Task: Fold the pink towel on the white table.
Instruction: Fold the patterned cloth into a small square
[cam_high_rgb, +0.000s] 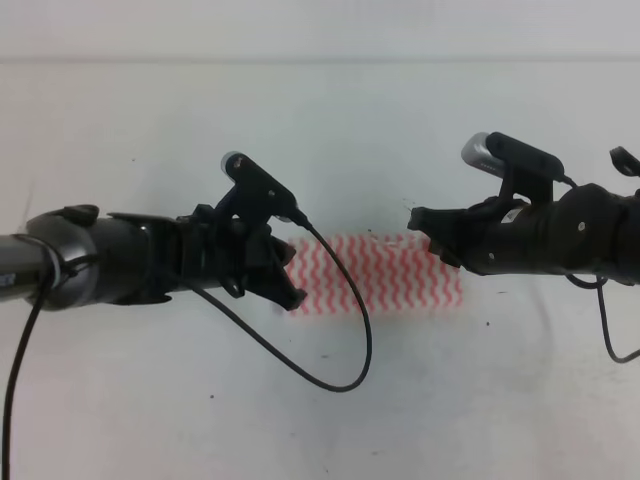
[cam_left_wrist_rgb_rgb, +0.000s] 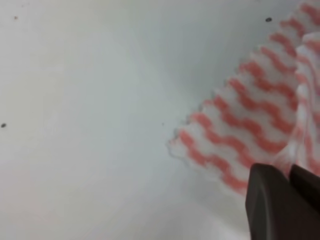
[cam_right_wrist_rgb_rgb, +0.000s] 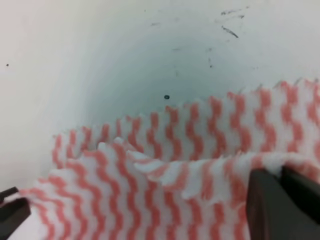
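The pink towel (cam_high_rgb: 390, 272) lies folded in a strip on the white table (cam_high_rgb: 320, 120), between the two arms. My left gripper (cam_high_rgb: 294, 292) sits at the towel's left end, shut on a raised edge of the cloth. In the left wrist view the pink towel (cam_left_wrist_rgb_rgb: 250, 120) rises into the closed fingers (cam_left_wrist_rgb_rgb: 267, 205). My right gripper (cam_high_rgb: 422, 228) is at the towel's far right corner. The right wrist view shows a lifted layer of the pink towel (cam_right_wrist_rgb_rgb: 165, 165) running into its closed fingers (cam_right_wrist_rgb_rgb: 270, 207).
A black cable (cam_high_rgb: 345, 330) loops from the left arm over the table in front of the towel. Another cable (cam_high_rgb: 608, 330) hangs by the right arm. Small dark specks (cam_right_wrist_rgb_rgb: 166, 96) and scuffs mark the white table (cam_right_wrist_rgb_rgb: 150, 45).
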